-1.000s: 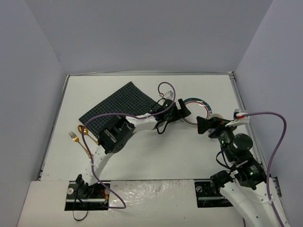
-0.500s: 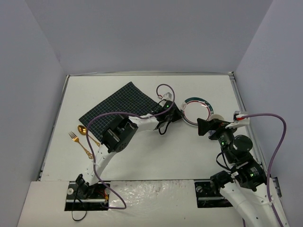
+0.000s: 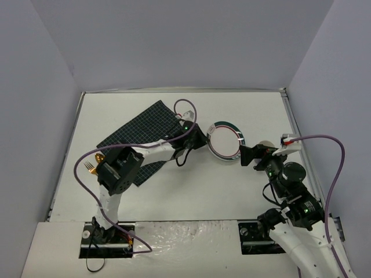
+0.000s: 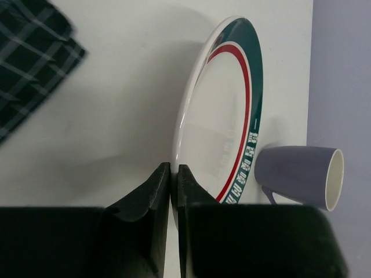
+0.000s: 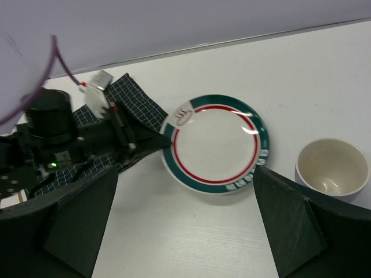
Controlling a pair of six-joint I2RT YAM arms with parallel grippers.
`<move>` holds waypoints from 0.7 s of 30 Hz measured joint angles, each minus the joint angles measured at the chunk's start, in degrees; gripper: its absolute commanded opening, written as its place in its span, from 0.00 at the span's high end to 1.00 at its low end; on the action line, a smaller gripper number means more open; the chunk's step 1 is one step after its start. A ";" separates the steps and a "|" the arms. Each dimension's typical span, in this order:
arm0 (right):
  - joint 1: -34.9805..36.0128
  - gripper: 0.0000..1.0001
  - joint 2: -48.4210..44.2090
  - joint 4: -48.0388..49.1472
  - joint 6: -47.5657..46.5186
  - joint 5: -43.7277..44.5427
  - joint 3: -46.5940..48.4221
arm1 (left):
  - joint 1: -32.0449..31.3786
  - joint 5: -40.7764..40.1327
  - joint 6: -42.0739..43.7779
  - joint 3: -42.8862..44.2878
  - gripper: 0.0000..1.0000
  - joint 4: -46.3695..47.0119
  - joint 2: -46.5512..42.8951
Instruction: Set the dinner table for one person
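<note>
A white plate (image 3: 226, 141) with a green and red rim sits just right of the dark checked cloth (image 3: 142, 136) on the dinner table (image 3: 191, 191). My left gripper (image 3: 204, 139) is shut on the plate's left rim; in the left wrist view the jaws (image 4: 173, 171) pinch the thin edge of the plate (image 4: 220, 116), which looks tilted with a shadow under it. My right gripper (image 3: 248, 155) stands open over bare table just below and right of the plate, holding nothing. The right wrist view shows the plate (image 5: 215, 143) ahead of the open right gripper (image 5: 184, 172).
A purple cup (image 5: 331, 168) with a cream inside stands upright right of the plate, also seen as the cup (image 4: 295, 176). A gold fork (image 3: 88, 168) and gold spoon (image 3: 99, 157) lie at the left, partly hidden by my left arm. Grey walls border the table.
My left gripper has shut on the plate's rim and drawn the plate left towards the cloth, its elbow swinging left over the cutlery. The right arm has barely moved.
</note>
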 measured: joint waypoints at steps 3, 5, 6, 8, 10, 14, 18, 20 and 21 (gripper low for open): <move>0.00 0.00 1.47 0.06 -0.72 -0.45 0.38 | 5.23 0.82 0.72 -6.37 1.00 -1.64 -8.69; 0.00 0.00 2.18 0.05 -1.22 -0.82 0.60 | 9.69 1.45 1.19 -9.91 1.00 -1.05 -13.63; 0.00 0.00 2.61 0.07 -1.37 -1.03 0.74 | 11.67 1.78 1.25 -12.29 1.00 -0.97 -16.49; 0.00 0.00 3.40 0.11 -1.64 -1.42 0.86 | 15.67 2.46 1.57 -16.90 1.00 -0.76 -22.09; 0.00 0.00 4.20 0.17 -1.89 -1.88 0.87 | 19.18 3.26 2.18 -20.71 1.00 -1.10 -26.78; 0.00 0.00 5.73 0.52 -2.32 -2.80 0.87 | 25.29 7.04 3.20 -27.76 1.00 -1.26 -33.61; 0.00 0.00 6.35 0.66 -2.67 -3.65 0.87 | 30.69 9.55 4.16 -32.76 1.00 -1.92 -36.93; 0.00 0.00 6.63 0.92 -2.75 -4.11 0.87 | 33.75 11.37 4.39 -35.06 1.00 -2.24 -38.21; 0.00 0.00 6.77 1.03 -2.79 -4.32 0.87 | 35.35 12.11 4.47 -36.11 1.00 -2.14 -38.73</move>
